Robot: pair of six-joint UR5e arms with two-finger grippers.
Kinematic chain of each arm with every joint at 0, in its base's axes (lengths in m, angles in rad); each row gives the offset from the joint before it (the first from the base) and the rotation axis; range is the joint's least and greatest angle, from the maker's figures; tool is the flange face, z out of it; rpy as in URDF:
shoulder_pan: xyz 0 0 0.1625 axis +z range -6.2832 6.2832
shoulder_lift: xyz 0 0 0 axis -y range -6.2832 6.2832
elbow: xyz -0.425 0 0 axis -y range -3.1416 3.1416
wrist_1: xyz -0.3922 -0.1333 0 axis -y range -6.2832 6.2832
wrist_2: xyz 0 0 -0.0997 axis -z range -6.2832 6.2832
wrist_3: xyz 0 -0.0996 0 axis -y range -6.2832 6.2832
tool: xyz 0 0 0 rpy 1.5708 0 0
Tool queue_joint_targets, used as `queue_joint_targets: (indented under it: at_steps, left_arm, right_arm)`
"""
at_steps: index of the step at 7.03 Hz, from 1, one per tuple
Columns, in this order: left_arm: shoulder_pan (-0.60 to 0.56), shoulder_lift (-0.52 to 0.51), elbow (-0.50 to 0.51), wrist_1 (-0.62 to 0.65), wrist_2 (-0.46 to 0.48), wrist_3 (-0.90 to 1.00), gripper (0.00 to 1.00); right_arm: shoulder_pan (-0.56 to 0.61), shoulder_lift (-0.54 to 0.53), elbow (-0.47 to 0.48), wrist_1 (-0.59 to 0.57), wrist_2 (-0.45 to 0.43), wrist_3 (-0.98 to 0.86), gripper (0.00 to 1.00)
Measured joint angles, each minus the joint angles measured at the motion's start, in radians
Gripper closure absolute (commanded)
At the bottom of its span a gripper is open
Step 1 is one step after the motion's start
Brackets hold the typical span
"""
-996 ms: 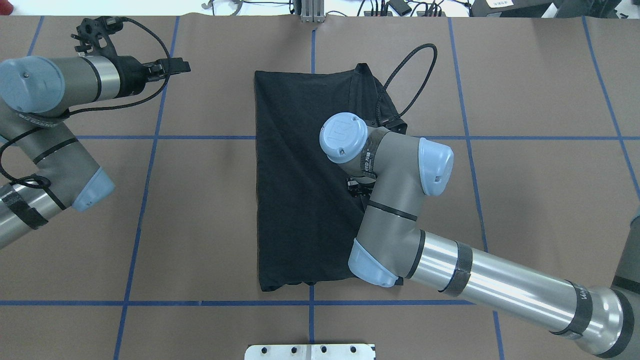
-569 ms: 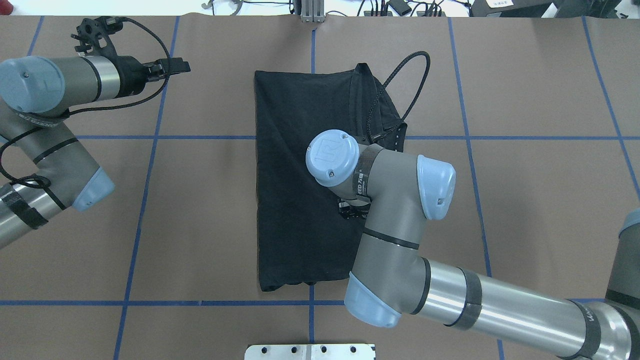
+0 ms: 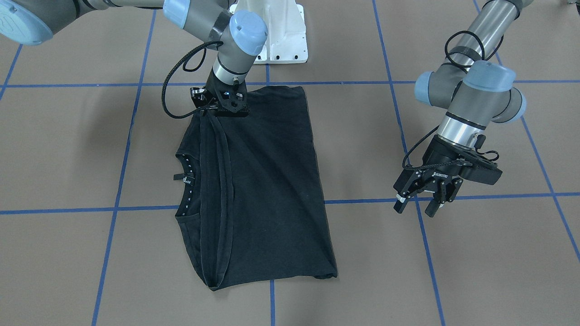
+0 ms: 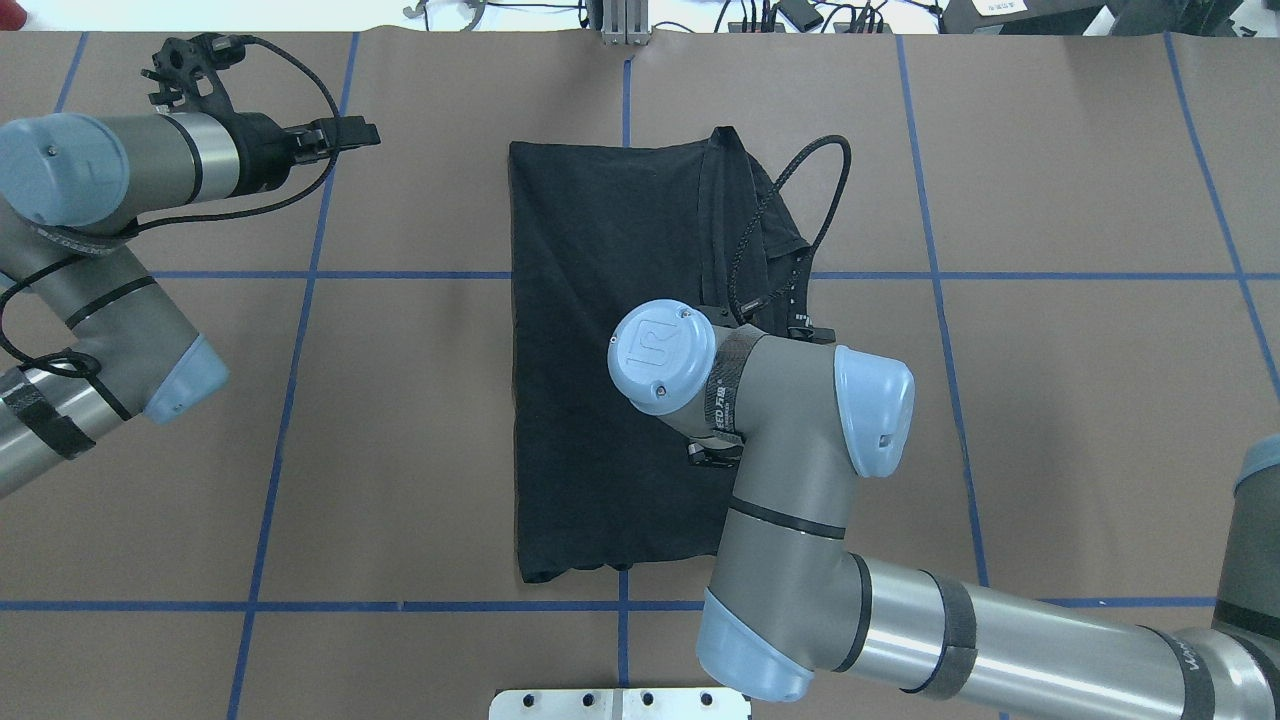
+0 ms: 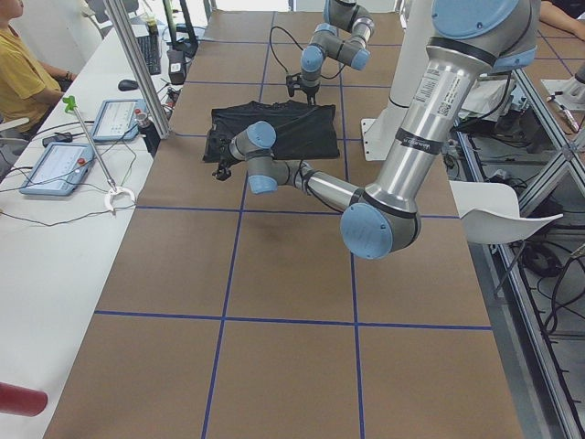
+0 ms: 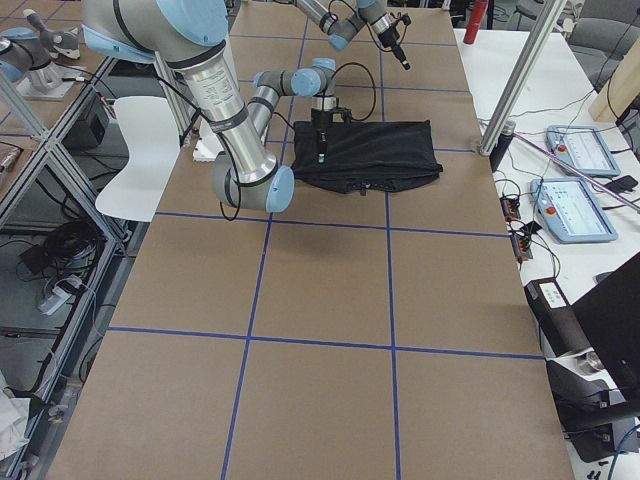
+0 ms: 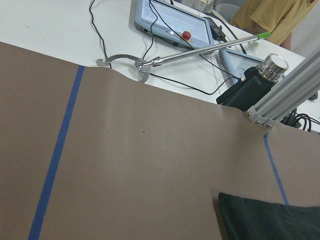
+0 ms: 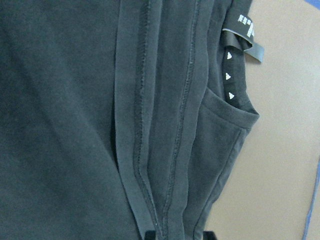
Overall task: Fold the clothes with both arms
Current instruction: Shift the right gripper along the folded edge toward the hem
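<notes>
The black T-shirt (image 3: 272, 181) (image 4: 590, 300) lies folded into a long rectangle on the brown table. Its dotted neck lining (image 3: 186, 181) (image 8: 229, 75) shows at one side. My right gripper (image 3: 222, 107) (image 8: 177, 235) is low over the shirt's end nearest the robot base, above the doubled hem folds. In the right wrist view its fingertips (image 8: 150, 235) stand apart, with flat fabric between them. In the overhead view my wrist hides it. My left gripper (image 3: 417, 207) (image 4: 355, 132) hovers open and empty over bare table, well away from the shirt (image 7: 265, 220).
Blue tape lines (image 4: 300, 275) divide the table into squares. The white pedestal base (image 3: 276, 31) stands at the robot's edge. Beyond the far edge is a white desk with tablets (image 7: 170, 25), a long grabber tool (image 7: 200, 50), a metal bottle (image 7: 272, 67), and a seated person (image 5: 23, 69).
My right wrist has travelled along the shirt's right side toward the robot base. The shirt has kept its shape and place. The left arm has not moved.
</notes>
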Motion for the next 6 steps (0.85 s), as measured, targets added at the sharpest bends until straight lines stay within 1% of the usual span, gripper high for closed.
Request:
queue_joint_targets:
  at_steps: [1, 3, 4, 5, 6]
  left_arm:
    - [0.0, 0.0, 0.0, 0.0, 0.0, 0.0, 0.0]
    - [0.0, 0.0, 0.001, 0.0, 0.0, 0.0, 0.0]
    - [0.0, 0.0, 0.0, 0.0, 0.0, 0.0, 0.0]
    - [0.0, 0.0, 0.0, 0.0, 0.0, 0.0, 0.0]
    - [0.0, 0.0, 0.0, 0.0, 0.0, 0.0, 0.0]
  right_arm:
    - [-0.005, -0.002, -0.002, 0.002, 0.001, -0.001, 0.49]
    - [-0.011, -0.003, 0.003, 0.002, 0.007, -0.022, 0.49]
    - [-0.013, -0.005, 0.005, 0.001, 0.011, -0.051, 0.5]
    - [-0.018, -0.011, 0.007, 0.001, 0.014, -0.078, 0.53]
    - [-0.022, -0.018, 0.009, 0.002, 0.017, -0.105, 0.53]
